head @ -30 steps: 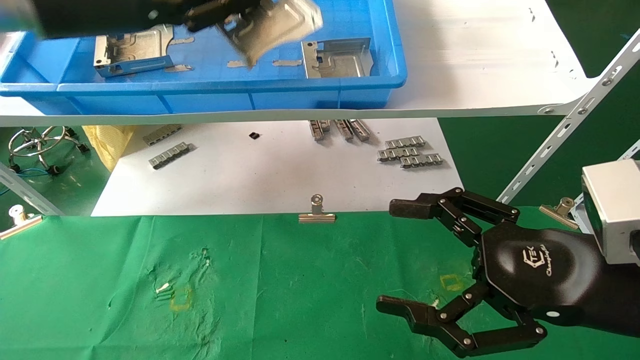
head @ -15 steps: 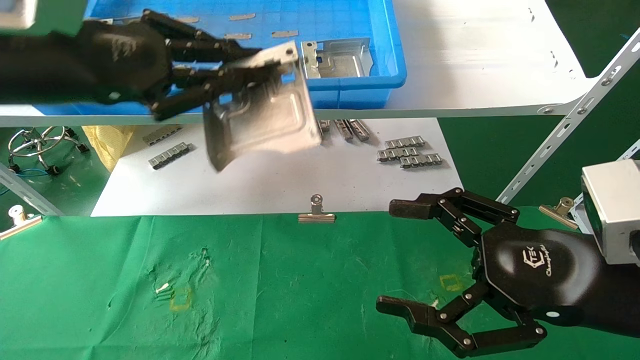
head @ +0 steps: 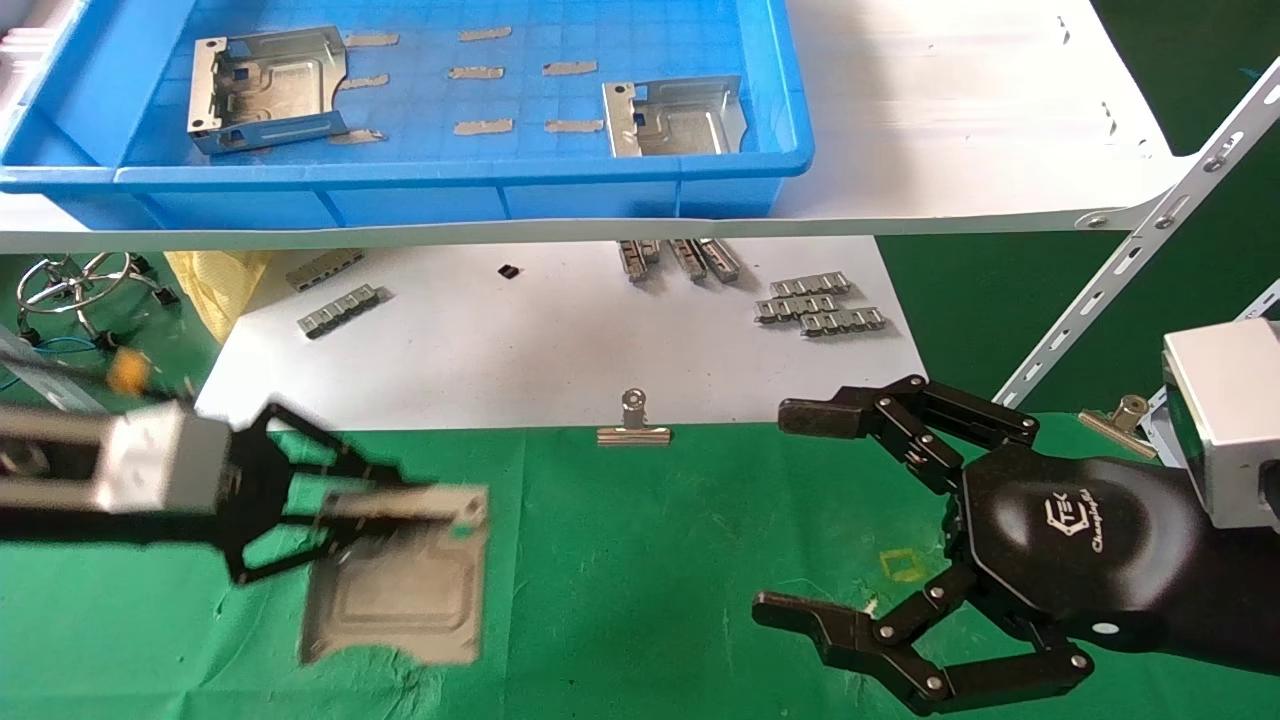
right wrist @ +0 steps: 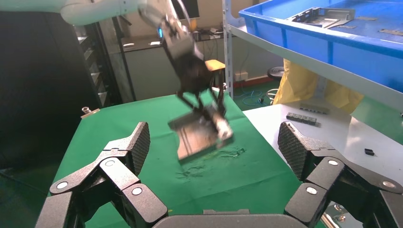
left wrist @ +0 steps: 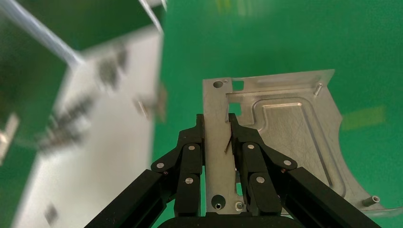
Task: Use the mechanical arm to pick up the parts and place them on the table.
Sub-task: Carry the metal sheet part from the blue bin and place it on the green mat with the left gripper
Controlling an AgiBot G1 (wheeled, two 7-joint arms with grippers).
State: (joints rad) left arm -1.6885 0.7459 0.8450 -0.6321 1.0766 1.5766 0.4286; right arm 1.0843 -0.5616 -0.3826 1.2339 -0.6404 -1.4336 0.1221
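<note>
**Left gripper holding a part over the green table**

We see the left gripper (head: 340, 515) low over the left side of the table (head: 640, 560), fingers (left wrist: 190, 156) clamped on the folded rim of one part (head: 400, 590). The plate hangs tilted just above the cloth; we can't tell whether its lower edge touches. Two more parts (head: 268, 88) (head: 672, 118) lie in the blue tray (head: 450, 185) on the upper white shelf (head: 950, 120), well apart from each other. The right gripper (head: 860, 520) hovers over the table's right side, fingers spread wide, holding nothing. A binder clip (head: 633, 425) sits at the cloth's far edge, with grey ridged strips (head: 815, 303) on the white board (head: 550, 350) behind it.
</note>
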